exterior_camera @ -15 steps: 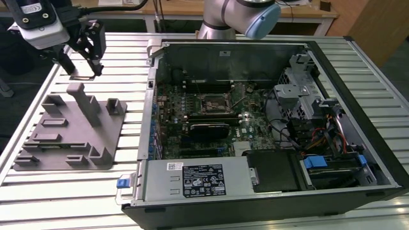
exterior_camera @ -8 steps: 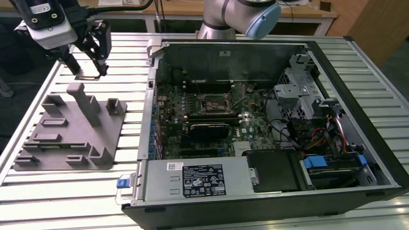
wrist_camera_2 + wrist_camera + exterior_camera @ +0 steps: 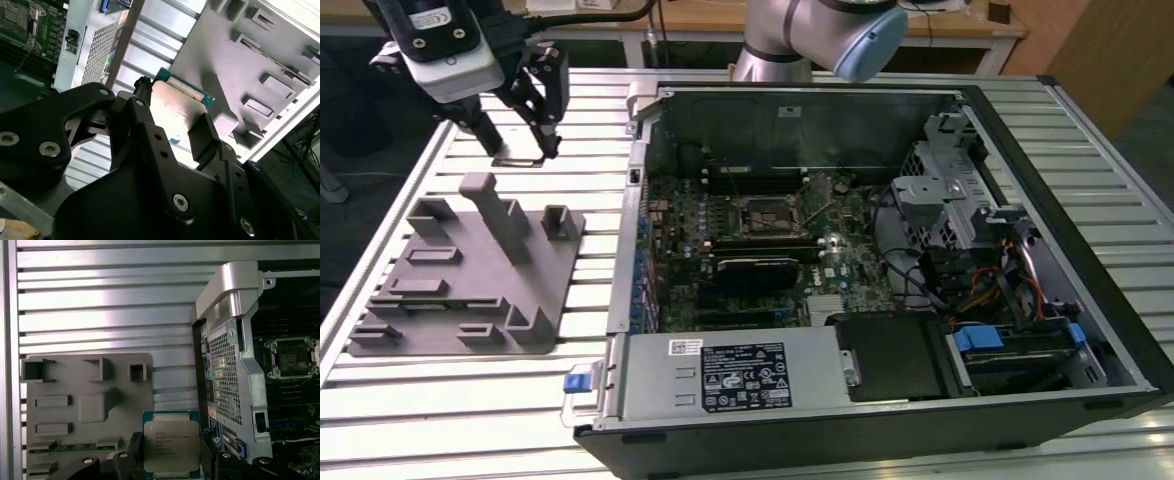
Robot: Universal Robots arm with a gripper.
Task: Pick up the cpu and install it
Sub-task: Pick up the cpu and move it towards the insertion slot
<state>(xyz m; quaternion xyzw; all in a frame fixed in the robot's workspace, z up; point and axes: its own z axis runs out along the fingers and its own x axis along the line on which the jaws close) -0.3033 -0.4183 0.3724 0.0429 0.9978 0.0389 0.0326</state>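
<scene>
The end effector (image 3: 171, 454) grips the cpu (image 3: 171, 437) by two opposite edges above the table (image 3: 100, 300); best to keep it level, with a firm but gentle squeeze

Table (image 3: 480, 400): metal top of parallel silver slats with grooves between them. Two items lie directly on it.
1. Grey plastic fixture block (image 3: 454, 290): flat base with upright posts and shallow pockets, toward the exterior view's left.
2. Desktop computer case (image 3: 854, 440): black, lying on its side, side panel off, green motherboard exposed. It sits just beside the block, on the exterior view's right.
</scene>
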